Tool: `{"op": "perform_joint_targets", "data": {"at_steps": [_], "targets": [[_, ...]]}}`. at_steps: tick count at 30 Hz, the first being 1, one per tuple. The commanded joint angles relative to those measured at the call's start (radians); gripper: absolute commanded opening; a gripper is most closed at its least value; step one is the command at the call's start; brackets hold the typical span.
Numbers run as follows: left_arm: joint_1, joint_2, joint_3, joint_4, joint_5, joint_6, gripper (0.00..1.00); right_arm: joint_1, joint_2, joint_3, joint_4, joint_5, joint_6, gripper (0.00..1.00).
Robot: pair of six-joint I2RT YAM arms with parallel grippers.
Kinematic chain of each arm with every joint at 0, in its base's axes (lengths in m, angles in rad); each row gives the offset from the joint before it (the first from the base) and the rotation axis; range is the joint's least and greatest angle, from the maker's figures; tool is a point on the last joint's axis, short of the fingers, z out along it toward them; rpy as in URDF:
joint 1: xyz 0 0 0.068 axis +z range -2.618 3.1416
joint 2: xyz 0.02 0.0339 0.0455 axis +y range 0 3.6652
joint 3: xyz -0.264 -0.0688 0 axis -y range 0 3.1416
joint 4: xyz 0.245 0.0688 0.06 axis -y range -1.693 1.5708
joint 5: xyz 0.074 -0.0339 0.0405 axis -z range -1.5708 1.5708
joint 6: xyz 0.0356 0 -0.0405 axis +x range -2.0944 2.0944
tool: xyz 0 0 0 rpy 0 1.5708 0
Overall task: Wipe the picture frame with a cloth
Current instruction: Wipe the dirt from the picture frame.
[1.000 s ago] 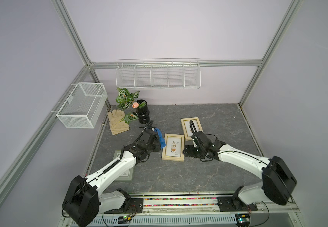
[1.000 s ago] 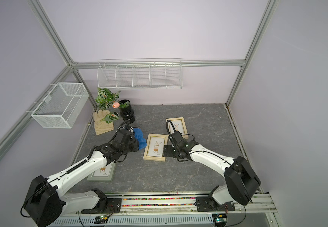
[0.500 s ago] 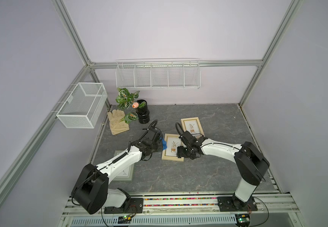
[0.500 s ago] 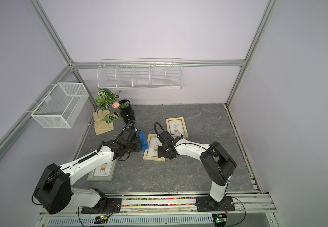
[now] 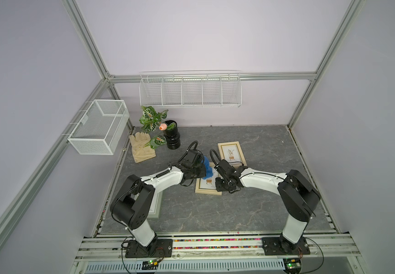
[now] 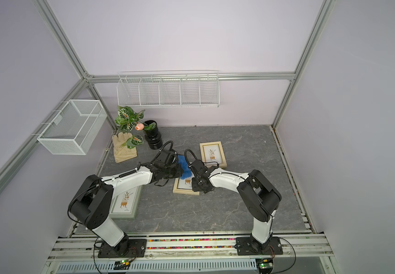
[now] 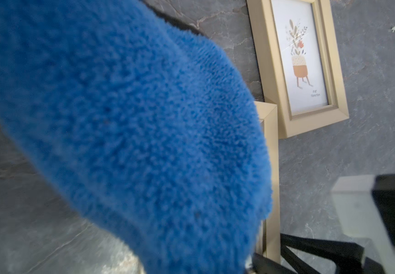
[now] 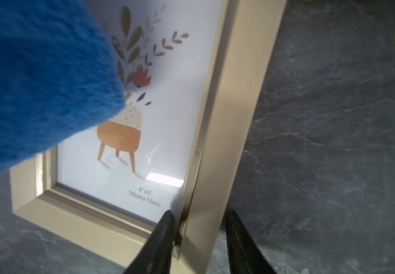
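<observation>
The left gripper (image 5: 201,171) is clamped on the cloth (image 7: 132,130), a plush blue bundle that hides its tips and fills most of the left wrist view. The cloth lies over the far end of the picture frame (image 8: 234,83), covering the corner of the glass on the left arm's side and part of the printed leaves. The right gripper (image 8: 200,220) sits at the frame's near end on the right arm's side, its two black fingers (image 8: 161,242) straddling the gold side rail: one against the inner lip by the glass, one just outside the outer edge. Whether they press the rail or only bracket it I cannot tell. The frame lies flat, print up, in the middle of the grey stone-patterned tabletop (image 5: 251,213), between the two arms.

A second frame (image 5: 231,154), also gold, lies flat just behind it, corner close to corner. A third frame (image 6: 125,201), grey-green, lies near the tabletop's left edge, partly under the left arm. At the back left a beige glove (image 5: 142,148) lies beside a black vase (image 5: 172,140) with leafy stems and a pink flower. A white wire basket (image 5: 99,127) hangs on the left wall and a white wire rack (image 5: 190,89) on the back wall
</observation>
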Motion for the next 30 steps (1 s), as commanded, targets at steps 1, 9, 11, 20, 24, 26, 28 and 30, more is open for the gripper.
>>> {"op": "perform_joint_targets", "data": {"at_steps": [1,9,11,20,24,26,28,30], "targets": [[0.000,0.092,0.062,0.055,0.069,-0.034,0.00,0.011,0.007,-0.015,-0.017,0.032,-0.022,0.35],[-0.007,0.236,0.157,0.090,0.103,-0.092,0.00,0.035,-0.003,0.001,0.008,0.022,-0.054,0.30],[0.007,0.234,0.160,0.065,0.059,-0.087,0.00,0.036,0.004,0.006,0.000,0.025,-0.052,0.29],[0.073,0.199,0.117,-0.001,-0.060,-0.078,0.00,0.035,0.006,-0.006,-0.022,0.071,-0.057,0.25],[0.013,0.262,0.211,0.008,-0.036,-0.112,0.00,0.047,0.026,0.014,-0.015,0.049,-0.062,0.25],[-0.001,0.285,0.245,0.021,-0.014,-0.137,0.00,0.048,0.034,0.016,-0.009,0.038,-0.056,0.24],[0.009,0.289,0.248,0.024,-0.011,-0.154,0.00,0.048,0.038,0.011,-0.016,0.044,-0.051,0.24],[0.034,0.277,0.228,0.023,-0.021,-0.151,0.00,0.044,0.038,0.007,-0.031,0.066,-0.042,0.24]]}}
